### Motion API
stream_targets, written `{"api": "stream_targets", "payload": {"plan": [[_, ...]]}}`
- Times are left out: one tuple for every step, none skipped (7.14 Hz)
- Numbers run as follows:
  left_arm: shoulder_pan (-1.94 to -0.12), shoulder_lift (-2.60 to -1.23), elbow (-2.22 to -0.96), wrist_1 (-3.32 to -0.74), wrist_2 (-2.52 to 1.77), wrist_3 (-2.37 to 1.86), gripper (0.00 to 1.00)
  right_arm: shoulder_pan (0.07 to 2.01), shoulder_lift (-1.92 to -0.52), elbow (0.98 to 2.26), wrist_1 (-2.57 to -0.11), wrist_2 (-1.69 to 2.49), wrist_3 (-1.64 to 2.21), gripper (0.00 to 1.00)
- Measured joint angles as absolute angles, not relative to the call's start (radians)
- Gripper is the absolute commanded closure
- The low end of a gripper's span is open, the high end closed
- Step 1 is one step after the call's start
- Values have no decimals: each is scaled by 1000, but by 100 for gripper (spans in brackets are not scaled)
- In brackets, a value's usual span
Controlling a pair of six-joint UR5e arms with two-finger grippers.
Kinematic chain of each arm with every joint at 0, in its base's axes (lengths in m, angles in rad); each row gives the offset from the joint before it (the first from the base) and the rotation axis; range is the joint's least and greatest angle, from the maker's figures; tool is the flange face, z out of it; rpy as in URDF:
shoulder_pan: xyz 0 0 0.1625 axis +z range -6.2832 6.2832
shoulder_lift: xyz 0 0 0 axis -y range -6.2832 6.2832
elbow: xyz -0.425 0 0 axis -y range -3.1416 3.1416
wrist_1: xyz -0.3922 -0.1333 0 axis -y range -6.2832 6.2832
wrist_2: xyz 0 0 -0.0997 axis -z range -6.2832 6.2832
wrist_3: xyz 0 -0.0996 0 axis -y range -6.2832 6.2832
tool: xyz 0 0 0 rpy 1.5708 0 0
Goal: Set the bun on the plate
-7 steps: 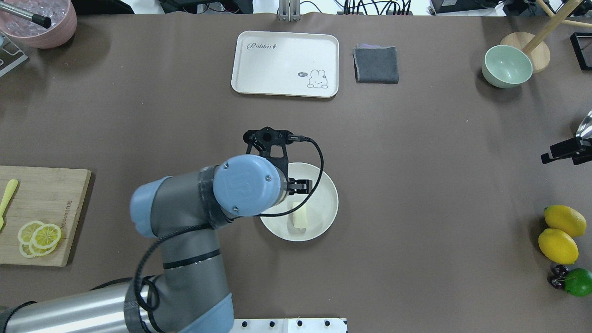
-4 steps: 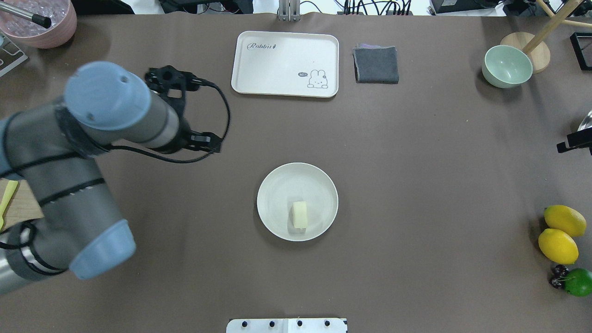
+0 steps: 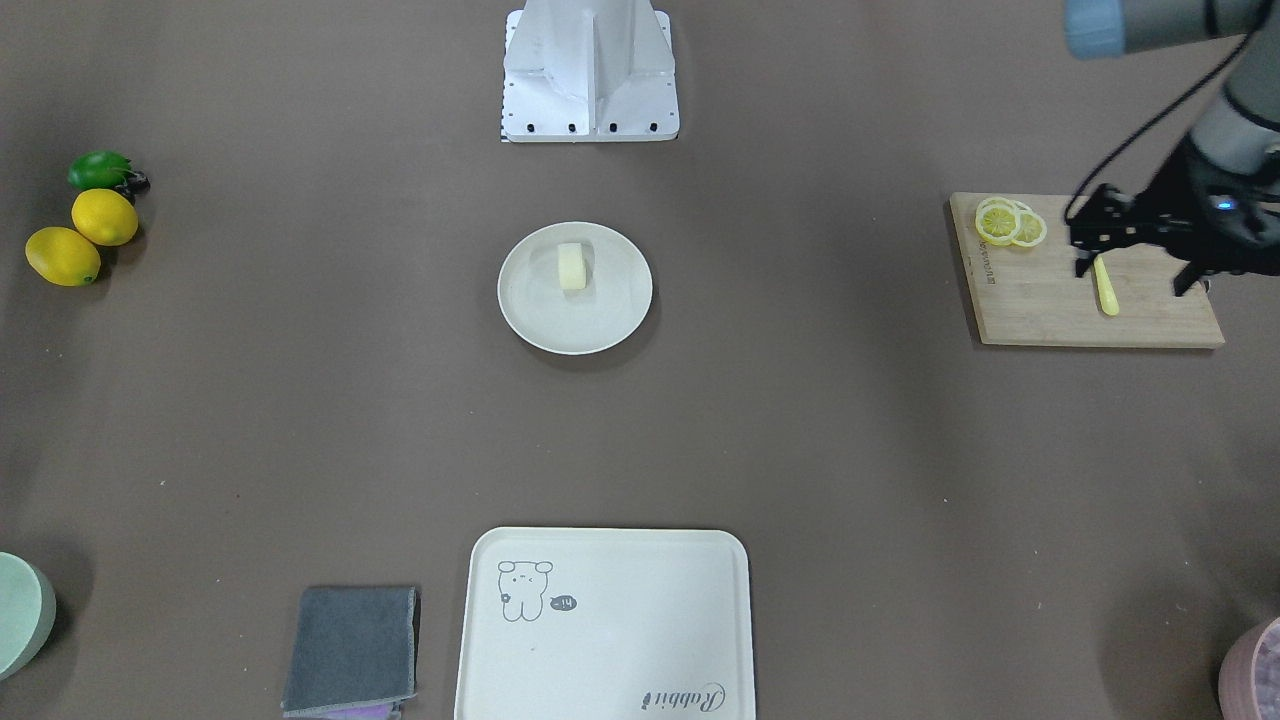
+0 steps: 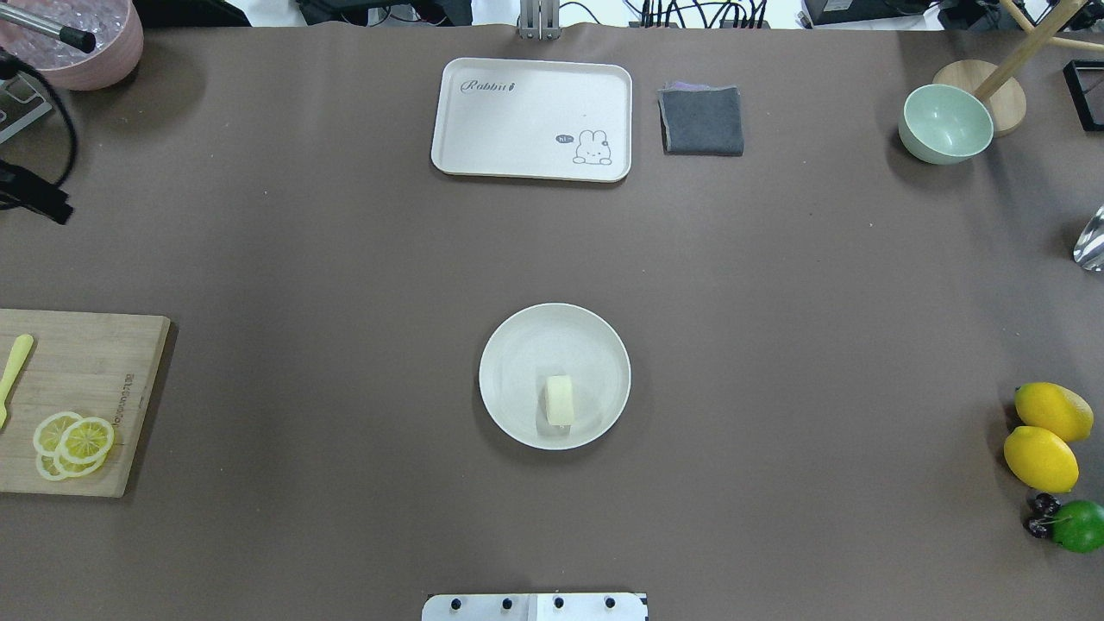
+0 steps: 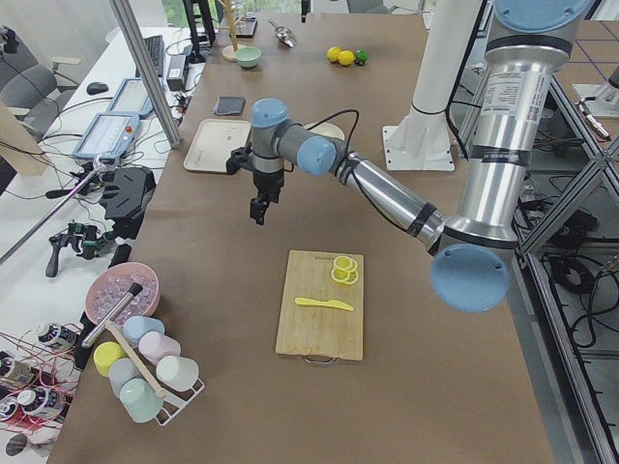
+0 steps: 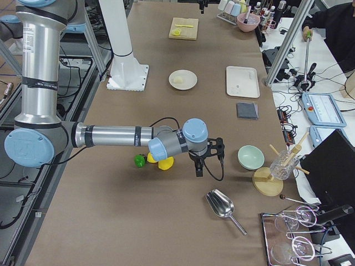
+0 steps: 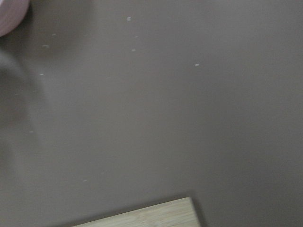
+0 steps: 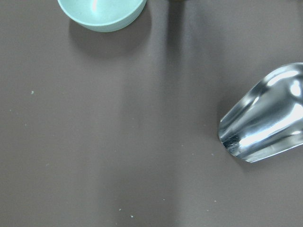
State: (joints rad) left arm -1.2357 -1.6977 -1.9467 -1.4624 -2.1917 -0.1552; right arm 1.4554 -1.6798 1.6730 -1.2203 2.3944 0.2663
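Observation:
The bun (image 4: 559,400), a small pale block, lies on the round cream plate (image 4: 517,345) at the table's middle, a little toward the robot's side; the front-facing view shows the same bun (image 3: 572,267) on the plate (image 3: 600,325). Nothing touches either. My left gripper (image 3: 1082,250) hovers far off to the side, above the cutting board's edge, and is open with nothing in it; it points downward (image 5: 257,208). My right gripper (image 6: 199,168) shows only in the exterior right view, near the green bowl, and it is open and empty.
A rabbit tray (image 4: 483,112) and grey cloth (image 4: 701,121) lie at the far side. Right: green bowl (image 4: 945,125), metal scoop (image 8: 265,123), two lemons (image 4: 1044,435), lime (image 4: 1078,526). Left: cutting board (image 4: 95,371) with lemon slices (image 4: 73,440), pink bowl (image 4: 78,43).
My left arm has swung from over the plate to the far left edge, leaving the bun lying on the plate. The right gripper has slid out of the overhead view's right edge.

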Motion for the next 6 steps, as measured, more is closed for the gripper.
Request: {"api": "stream_targets", "payload": {"plan": [[-1342, -1674, -1868, -1462, -2262, -23, 2, 1489, -1678, 1675, -1269, 2394, 198, 0], [-1415, -1644, -1818, -1461, -2307, 53, 2, 1513, -1669, 1677, -1313, 2394, 150, 0], [-1476, -1605, -1795, -1462, -2329, 88, 2, 1535, -1652, 1677, -1363, 2393, 104, 0], [-1517, -1582, -1786, -1461, -2335, 102, 2, 1559, -1634, 1678, -1418, 2392, 50, 0], [-1536, -1565, -1776, -1459, -2336, 106, 2, 1584, -1617, 1680, -1476, 2392, -8, 0], [-1546, -1546, -1764, -1459, -2340, 105, 2, 1606, -1605, 1680, -1528, 2391, -62, 0]]}}
